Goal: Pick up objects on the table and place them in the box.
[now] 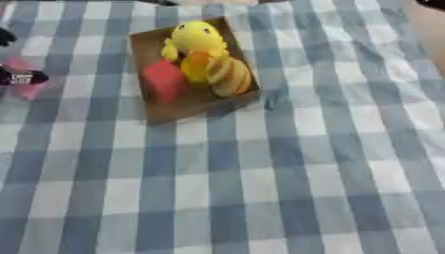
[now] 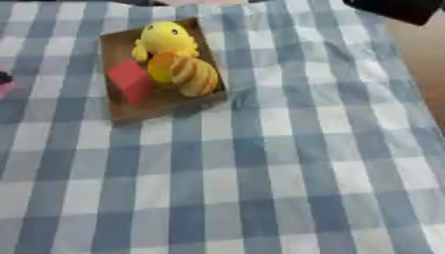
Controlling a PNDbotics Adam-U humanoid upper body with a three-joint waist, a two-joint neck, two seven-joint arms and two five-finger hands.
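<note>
Covering the whole table, a blue-and-white checked cloth (image 1: 287, 188), lightly creased. Set on it toward the far left, askew, an open brown box (image 1: 161, 113), already loaded with four things. At the far end of the box, a yellow duck toy (image 1: 198, 35), upright. Just in front of the duck and touching it, a rounded orange-and-yellow striped piece (image 1: 224, 73), leaning toward the box's right wall. Beside that piece, on its left, an orange piece, then a red block (image 1: 163, 80), tilted on the box floor. Well apart from the box, at the left edge, a pink object (image 1: 29, 85) with the black left hand (image 1: 10, 77) against it; finger state not to be told. Cut off at the upper right corner, the dark right hand (image 2: 391, 10); fingers likewise not to be told.
</note>
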